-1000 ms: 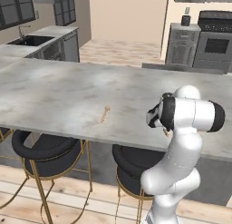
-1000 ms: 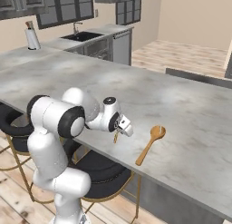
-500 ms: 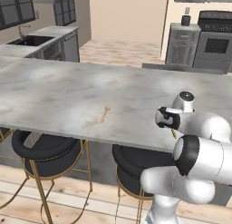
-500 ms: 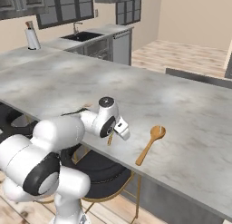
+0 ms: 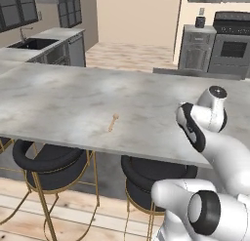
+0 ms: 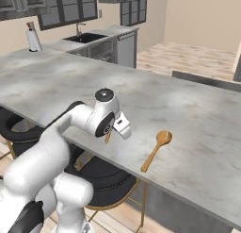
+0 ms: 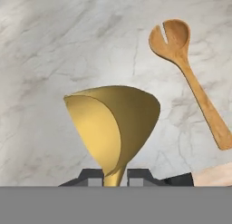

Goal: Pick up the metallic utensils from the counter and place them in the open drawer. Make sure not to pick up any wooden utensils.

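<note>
My tool is closed down narrow on the stem of a golden, metallic-looking scoop, whose wide bowl stands up right in front of my hand camera. It hangs above the pale marbled worktop, not touching it. Beyond it (up and to the right in the hand view) a tan wooden spoon with a slotted bowl lies flat on the stone, well clear of the scoop. From the right base view, my tool sits over the near edge of the worktop, with that wooden spoon just beside it. In the left base view, 1 small tan wooden piece lies alone near the front edge.
</note>
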You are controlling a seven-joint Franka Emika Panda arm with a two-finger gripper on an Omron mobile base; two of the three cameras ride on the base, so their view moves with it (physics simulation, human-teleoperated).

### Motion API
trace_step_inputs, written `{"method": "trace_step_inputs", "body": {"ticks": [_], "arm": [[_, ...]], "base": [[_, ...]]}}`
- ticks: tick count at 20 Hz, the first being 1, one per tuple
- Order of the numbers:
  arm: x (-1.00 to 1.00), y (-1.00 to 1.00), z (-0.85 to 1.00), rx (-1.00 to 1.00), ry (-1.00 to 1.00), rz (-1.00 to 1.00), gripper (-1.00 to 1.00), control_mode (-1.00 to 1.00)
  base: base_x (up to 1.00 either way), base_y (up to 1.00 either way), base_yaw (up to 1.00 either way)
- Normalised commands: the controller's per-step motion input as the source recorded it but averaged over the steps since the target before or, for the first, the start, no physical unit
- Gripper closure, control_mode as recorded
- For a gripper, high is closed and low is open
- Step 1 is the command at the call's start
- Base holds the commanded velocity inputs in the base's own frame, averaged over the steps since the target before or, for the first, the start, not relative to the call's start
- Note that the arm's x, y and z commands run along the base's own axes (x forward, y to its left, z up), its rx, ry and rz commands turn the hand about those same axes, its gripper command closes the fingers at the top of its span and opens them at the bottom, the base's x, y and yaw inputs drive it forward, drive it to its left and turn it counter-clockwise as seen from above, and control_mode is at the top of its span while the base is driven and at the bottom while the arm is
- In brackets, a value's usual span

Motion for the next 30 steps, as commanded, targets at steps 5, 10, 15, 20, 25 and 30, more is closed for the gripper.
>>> {"method": "trace_step_inputs", "body": {"ticks": [5,10,15,20,25,30], "arm": [[-0.07,0.0,1.0,0.04,-0.02,-0.04,1.0,-1.0],[-0.56,-0.05,0.72,0.06,0.01,-0.01,1.0,-1.0],[-0.9,-0.03,0.35,0.01,0.0,0.0,1.0,-1.0],[-0.93,0.0,0.11,0.0,-0.05,0.0,1.0,-1.0],[-0.06,0.0,0.07,0.0,0.0,0.0,1.0,1.0],[0.0,0.0,0.0,0.0,0.0,0.0,1.0,1.0]], "base": [[0.0,0.0,0.0],[0.0,0.0,0.0],[0.0,0.0,0.0],[0.0,0.0,0.0],[-0.19,-0.15,-0.01],[-0.85,-0.66,-0.11]]}}
